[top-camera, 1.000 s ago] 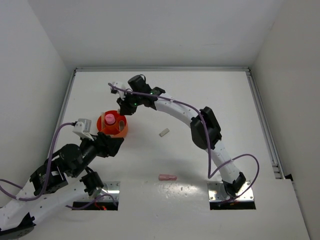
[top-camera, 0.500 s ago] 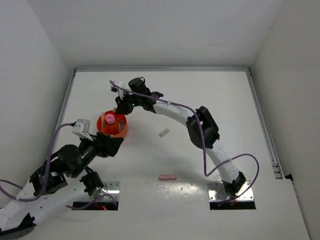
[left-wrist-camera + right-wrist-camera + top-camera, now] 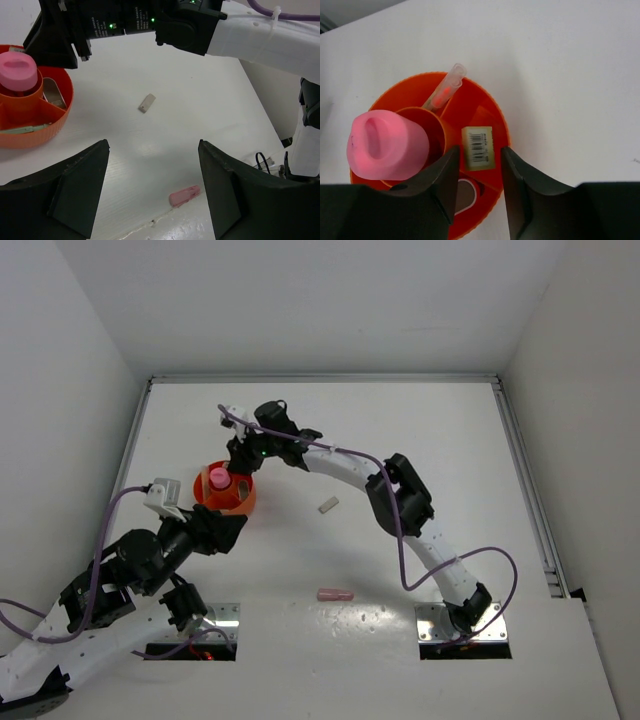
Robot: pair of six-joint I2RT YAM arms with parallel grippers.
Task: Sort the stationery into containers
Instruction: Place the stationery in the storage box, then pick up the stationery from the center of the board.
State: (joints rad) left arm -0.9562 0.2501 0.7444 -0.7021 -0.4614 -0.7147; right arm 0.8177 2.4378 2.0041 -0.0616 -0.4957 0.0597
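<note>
The round orange tub (image 3: 238, 502) stands left of centre and holds a pink-capped tube (image 3: 218, 478). My right gripper (image 3: 243, 456) hovers over the tub's far side with its jaws open. In the right wrist view a beige block with a barcode (image 3: 478, 148) lies in a compartment of the tub (image 3: 492, 107), between my fingertips and apart from both. The pink-capped tube (image 3: 385, 145), a clear stick with a pink core (image 3: 445, 90) and a brown block (image 3: 465, 196) are also in the tub. My left gripper (image 3: 152, 150) is open and empty near the tub's front. A second beige block (image 3: 327, 506) and a pink bar (image 3: 334, 594) lie on the table.
In the left wrist view the tub (image 3: 52, 125) is at the left with a pale stick (image 3: 25, 129) in it. The beige block (image 3: 146, 103) and the pink bar (image 3: 184, 195) lie ahead. The right arm (image 3: 150, 25) spans the top. White walls enclose the table.
My right gripper has shifted slightly left and closer over the tub. The left arm, the beige block and the pink bar on the table have not moved.
</note>
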